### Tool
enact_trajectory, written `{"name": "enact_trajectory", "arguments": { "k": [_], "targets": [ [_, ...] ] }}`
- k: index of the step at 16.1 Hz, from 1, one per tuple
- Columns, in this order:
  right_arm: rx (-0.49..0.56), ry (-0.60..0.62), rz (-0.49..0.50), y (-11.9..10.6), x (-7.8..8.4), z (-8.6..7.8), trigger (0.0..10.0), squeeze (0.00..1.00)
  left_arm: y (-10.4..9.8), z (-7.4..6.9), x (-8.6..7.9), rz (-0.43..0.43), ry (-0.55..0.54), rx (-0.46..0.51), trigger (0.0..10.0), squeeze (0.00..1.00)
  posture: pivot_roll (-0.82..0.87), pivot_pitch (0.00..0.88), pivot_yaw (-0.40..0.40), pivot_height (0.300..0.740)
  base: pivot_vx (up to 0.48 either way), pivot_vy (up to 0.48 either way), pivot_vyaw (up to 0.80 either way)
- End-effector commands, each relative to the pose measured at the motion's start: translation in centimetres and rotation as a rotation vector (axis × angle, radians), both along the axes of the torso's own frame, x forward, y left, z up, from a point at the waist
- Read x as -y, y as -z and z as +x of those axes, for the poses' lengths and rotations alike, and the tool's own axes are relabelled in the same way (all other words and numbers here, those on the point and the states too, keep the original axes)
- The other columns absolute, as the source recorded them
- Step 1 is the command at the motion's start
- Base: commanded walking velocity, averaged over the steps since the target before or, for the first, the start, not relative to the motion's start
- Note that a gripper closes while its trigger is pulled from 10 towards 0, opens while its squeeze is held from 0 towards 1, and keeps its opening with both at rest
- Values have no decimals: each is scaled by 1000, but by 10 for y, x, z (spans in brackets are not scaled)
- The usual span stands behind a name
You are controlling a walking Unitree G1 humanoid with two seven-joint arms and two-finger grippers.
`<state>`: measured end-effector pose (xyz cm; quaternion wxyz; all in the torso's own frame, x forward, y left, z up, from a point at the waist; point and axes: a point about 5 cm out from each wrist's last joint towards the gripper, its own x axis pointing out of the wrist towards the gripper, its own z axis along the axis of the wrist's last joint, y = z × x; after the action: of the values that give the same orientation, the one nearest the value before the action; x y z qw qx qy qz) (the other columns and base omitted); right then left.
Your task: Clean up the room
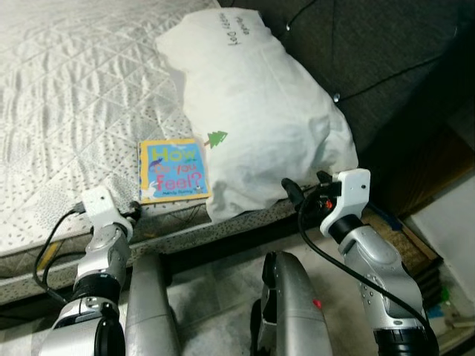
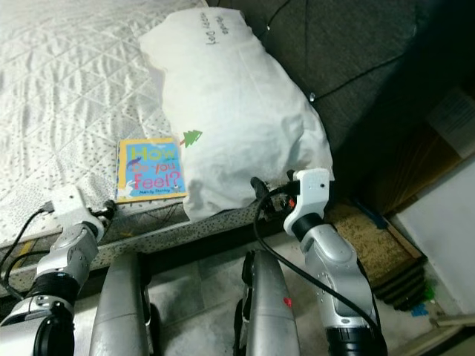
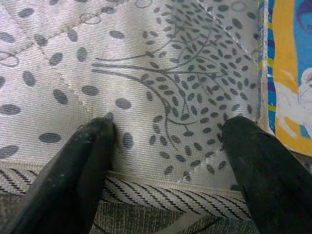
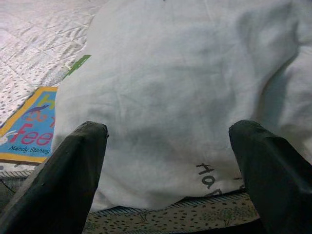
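A yellow and blue picture book lies flat on the quilted mattress near its front edge. Its right side touches a large white pillow with a small green tree print. My left gripper is open over the mattress edge just left of the book, with bare quilt between its fingers. At the pillow's near corner my right gripper is open too, the pillow and the book ahead of it.
A dark padded headboard with a black cable rises behind the pillow. To the right stand a dark bedside gap, a wooden piece and a white wall. My legs stand on grey floor before the bed.
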<state>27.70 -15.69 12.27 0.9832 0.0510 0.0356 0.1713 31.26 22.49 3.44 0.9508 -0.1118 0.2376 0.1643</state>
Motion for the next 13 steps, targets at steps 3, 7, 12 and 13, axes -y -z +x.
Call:
{"name": "enact_trajectory", "arguments": {
  "k": [3,7,12,13],
  "targets": [
    [15,12,-11,-3,2,1,10000,0,14,-5,16,-30,76,-72,10000,0,-42,151,-69,554,0,0,0],
    [17,14,-15,-2,2,2,10000,0,14,-3,21,-30,100,-68,10000,0,-44,144,-67,554,0,0,0],
    [18,17,-19,-1,4,3,10000,0,3,-4,4,4,-41,32,10000,0,-39,141,-67,554,0,0,0],
    [19,15,-19,-2,3,3,10000,0,2,-3,-4,15,-60,35,10000,0,-40,142,-68,554,0,0,0]
  ]
}}
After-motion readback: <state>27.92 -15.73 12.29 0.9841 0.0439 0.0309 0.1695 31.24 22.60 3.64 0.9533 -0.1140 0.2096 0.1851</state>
